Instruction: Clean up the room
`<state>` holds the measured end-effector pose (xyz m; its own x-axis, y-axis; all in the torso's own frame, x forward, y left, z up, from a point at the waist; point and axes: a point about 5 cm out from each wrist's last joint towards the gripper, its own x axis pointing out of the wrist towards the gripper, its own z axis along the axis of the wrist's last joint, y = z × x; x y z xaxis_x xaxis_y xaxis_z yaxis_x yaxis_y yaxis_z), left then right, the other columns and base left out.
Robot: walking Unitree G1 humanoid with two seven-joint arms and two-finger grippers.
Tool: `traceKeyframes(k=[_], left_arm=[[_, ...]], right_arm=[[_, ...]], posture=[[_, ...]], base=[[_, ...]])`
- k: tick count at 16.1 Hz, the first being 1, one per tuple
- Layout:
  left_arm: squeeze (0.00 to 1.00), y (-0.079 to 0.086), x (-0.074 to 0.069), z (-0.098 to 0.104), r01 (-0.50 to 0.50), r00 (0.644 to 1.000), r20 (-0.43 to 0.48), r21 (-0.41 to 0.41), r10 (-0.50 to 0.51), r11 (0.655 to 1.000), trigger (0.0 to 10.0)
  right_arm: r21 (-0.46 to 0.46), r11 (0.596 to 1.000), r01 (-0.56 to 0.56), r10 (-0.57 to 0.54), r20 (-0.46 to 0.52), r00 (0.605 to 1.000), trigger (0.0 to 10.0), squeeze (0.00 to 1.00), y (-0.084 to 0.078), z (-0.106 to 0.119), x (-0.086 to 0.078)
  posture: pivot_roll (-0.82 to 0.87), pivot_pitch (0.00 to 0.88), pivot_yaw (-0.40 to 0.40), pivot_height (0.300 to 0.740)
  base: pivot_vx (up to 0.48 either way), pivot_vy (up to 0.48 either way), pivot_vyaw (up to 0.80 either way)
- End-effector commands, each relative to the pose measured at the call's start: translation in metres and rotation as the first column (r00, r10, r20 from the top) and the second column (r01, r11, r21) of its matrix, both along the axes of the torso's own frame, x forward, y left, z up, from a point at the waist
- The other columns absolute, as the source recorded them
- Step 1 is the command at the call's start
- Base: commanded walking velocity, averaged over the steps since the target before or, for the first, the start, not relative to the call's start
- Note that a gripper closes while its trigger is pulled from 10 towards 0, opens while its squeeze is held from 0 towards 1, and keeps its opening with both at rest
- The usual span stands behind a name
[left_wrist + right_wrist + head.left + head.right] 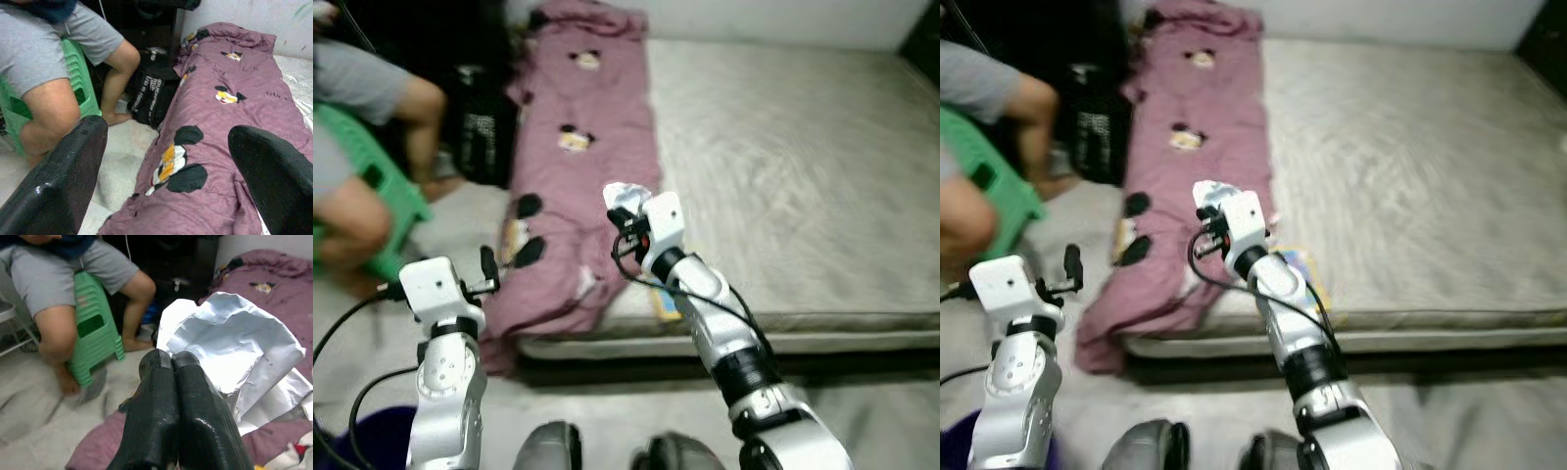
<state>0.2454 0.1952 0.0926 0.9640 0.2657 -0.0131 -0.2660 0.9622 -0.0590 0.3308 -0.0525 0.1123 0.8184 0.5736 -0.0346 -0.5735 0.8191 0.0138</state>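
1. Person on green plastic stool [382, 211], far left, beside the bed. Seated, grey shorts, bare legs. Not my concern; I keep arms clear.

2. Black bag w/ white print [484, 137], on floor between stool and bed. Lettering on its side too blurred to read.

3. Left tool [489, 269], held raised by the bed's near-left corner. Fingers [63, 181] spread wide, nothing between them. Moving for now.

4. Mauve quilt w/ cartoon mouse-head prints [582, 117], lying lengthwise along the bed's left edge, lower end spilling toward the floor. Dark text on the fabric shows in left wrist view; I make out "GU" at most, rest illegible.

5. Right tool [622, 201], raised over the quilt's lower half. Fingers [171, 396] pressed together, pinching a crumpled sheet of white paper [234, 357]. Paper is up in the air, off the bed, fully carried. No writing visible on it.

6. Small colourful flat item [668, 302], at mattress edge under my right forearm. Can't identify; no label readable.

7. Beige mattress [803, 176], right side.

Step, my read: litter pickup done, transport phase. Next calls for a bin or bag to drop the paper in; I see none confirmed, so I'd turn and search, keeping the grip firm since thin paper may slip.
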Motion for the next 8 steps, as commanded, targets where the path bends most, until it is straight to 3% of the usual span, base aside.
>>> traceKeyframes(k=[1,4,5,6,8], left_arm=[[0.0,-0.005,-0.001,0.0,0.006,1.0,-0.002,0.012,-0.006,1.0,10.0],[0.0,-0.005,0.0,0.001,-0.002,1.0,0.003,0.029,0.002,1.0,10.0],[0.0,-0.002,0.0,0.0,-0.015,1.0,0.001,0.027,0.015,1.0,10.0],[0.0,-0.001,0.0,0.001,-0.003,1.0,0.009,0.019,0.003,1.0,10.0],[0.0,0.001,-0.001,0.004,0.015,0.999,0.038,0.013,-0.016,1.0,10.0]], right_arm=[[-0.004,1.0,0.017,-0.018,-0.053,0.998,10.0,0.0,-0.008,-0.009,-0.001],[0.005,1.0,0.001,0.0,-0.08,0.997,10.0,0.0,-0.006,-0.011,-0.002],[-0.067,0.997,-0.027,0.027,0.002,1.0,10.0,0.0,-0.002,-0.008,-0.004],[-0.082,0.994,-0.066,0.069,0.037,0.997,10.0,0.0,0.002,-0.006,-0.007],[-0.104,0.994,-0.025,0.026,0.013,1.0,10.0,0.0,0.001,-0.008,-0.003]], posture=[[-0.03,0.085,-0.058,0.74],[-0.03,0.085,-0.059,0.74],[-0.03,0.083,-0.061,0.74],[-0.03,0.081,-0.061,0.74],[-0.03,0.079,-0.061,0.74]], base=[[0.0,0.0,0.0],[0.0,0.0,0.0],[0.0,0.0,0.0],[0.0,0.0,0.0],[0.0,0.0,0.0]])
